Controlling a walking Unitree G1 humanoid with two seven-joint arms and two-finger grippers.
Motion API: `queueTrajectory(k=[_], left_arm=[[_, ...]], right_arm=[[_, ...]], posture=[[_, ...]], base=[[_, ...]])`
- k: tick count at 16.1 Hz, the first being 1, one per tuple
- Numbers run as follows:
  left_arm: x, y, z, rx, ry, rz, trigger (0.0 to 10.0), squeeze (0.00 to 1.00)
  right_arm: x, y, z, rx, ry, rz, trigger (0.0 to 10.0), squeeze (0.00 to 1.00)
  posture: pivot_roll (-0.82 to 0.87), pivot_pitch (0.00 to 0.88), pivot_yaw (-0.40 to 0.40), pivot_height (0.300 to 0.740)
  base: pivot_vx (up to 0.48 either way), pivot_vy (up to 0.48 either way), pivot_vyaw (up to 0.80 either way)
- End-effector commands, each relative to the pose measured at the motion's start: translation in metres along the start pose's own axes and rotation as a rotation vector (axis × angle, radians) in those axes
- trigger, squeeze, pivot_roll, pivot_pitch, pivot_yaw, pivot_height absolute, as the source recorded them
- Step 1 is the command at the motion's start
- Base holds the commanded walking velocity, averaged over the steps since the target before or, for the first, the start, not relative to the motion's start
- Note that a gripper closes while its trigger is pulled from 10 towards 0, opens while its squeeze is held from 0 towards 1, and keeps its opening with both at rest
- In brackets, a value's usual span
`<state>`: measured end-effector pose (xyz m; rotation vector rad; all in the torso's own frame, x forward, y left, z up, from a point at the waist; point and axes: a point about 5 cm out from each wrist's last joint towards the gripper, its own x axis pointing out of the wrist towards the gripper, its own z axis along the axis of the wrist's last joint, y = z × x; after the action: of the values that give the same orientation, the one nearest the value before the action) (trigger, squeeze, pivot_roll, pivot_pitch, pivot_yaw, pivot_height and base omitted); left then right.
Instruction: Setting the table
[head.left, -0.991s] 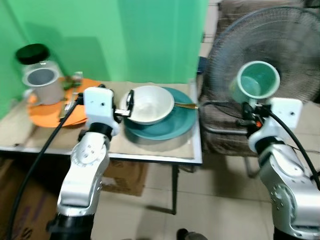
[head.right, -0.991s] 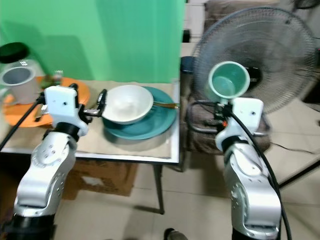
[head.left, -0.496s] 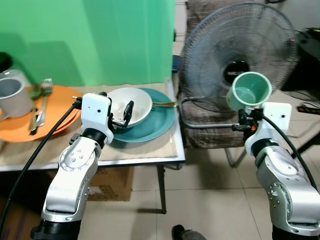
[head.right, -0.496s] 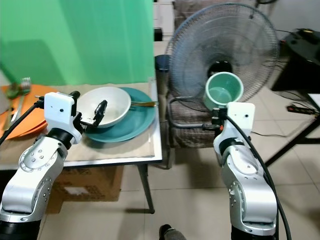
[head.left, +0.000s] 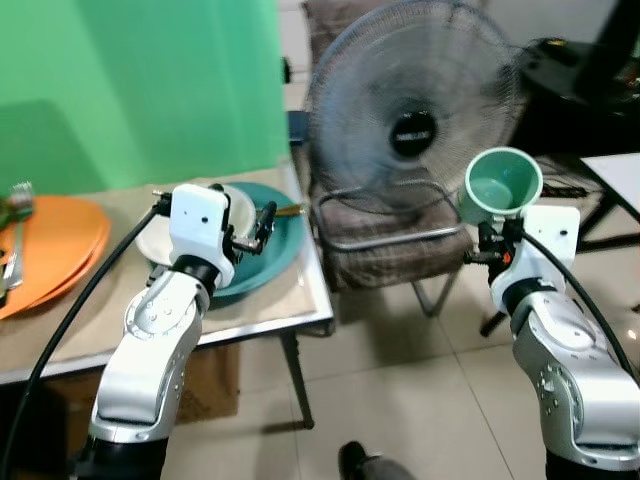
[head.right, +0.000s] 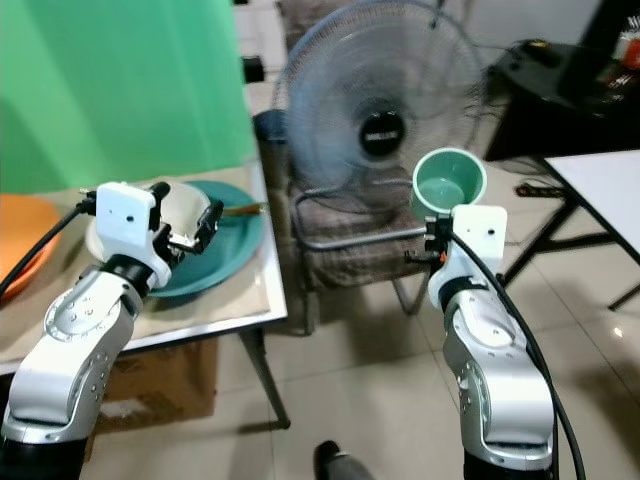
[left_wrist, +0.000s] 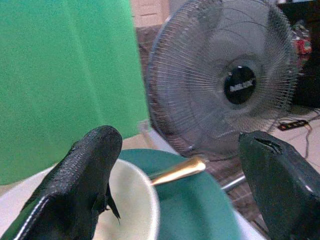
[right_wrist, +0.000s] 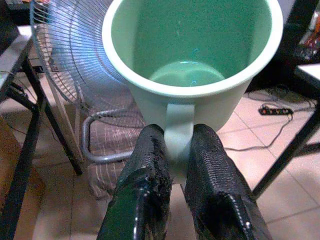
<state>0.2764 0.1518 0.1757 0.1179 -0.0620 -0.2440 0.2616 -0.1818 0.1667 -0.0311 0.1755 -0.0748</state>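
The right gripper (right_wrist: 172, 150) is held up off the side of the desk, over the tiled floor (head.left: 400, 400). Its two black fingers (right_wrist: 145, 165) are pinching the handle of a green cup (head.left: 502, 186). The cup is in the air, and its open mouth faces the robot's head.

The left gripper (left_wrist: 175, 165) is over the desk (head.left: 260, 315) with its fingers spread wide apart. It holds nothing. It hovers just above a white bowl (left_wrist: 127, 200). The bowl sits on a teal plate (head.left: 275, 250), and a gold handle (left_wrist: 177, 171) sticks out from behind the bowl. An orange plate (head.left: 50, 245) with a fork (head.left: 18, 200) lies at the left end of the desk.

Farther back, a big fan (head.left: 410, 110) stands on a chair (head.left: 390, 250). A green wall (head.left: 130, 80) is behind the desk.
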Motion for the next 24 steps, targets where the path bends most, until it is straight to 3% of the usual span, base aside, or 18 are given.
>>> queueTrajectory(k=[1,14,17,24], left_arm=[[-0.001,-0.002,0.002,-0.003,0.001,0.002,10.0,0.0],[-0.001,-0.001,0.005,-0.016,-0.016,-0.008,10.0,0.0],[0.0,0.001,0.0,-0.009,0.004,0.003,10.0,0.0],[-0.001,0.006,-0.003,-0.013,0.012,0.008,10.0,0.0]], right_arm=[[0.0,0.0,0.007,-0.012,-0.013,0.007,10.0,0.0],[-0.001,0.001,0.003,-0.025,0.03,-0.003,10.0,0.0],[0.001,0.005,0.002,-0.073,0.018,0.028,10.0,0.0],[0.002,0.017,0.006,-0.08,-0.012,0.091,10.0,0.0]], posture=[[0.1,0.0,0.026,0.74],[0.09,0.0,0.035,0.74],[0.09,0.0,0.034,0.74],[0.1,0.0,0.03,0.74]], base=[[0.0,0.0,-0.77],[0.019,0.0,-0.77],[0.335,0.0,0.0],[0.35,0.0,0.0]])
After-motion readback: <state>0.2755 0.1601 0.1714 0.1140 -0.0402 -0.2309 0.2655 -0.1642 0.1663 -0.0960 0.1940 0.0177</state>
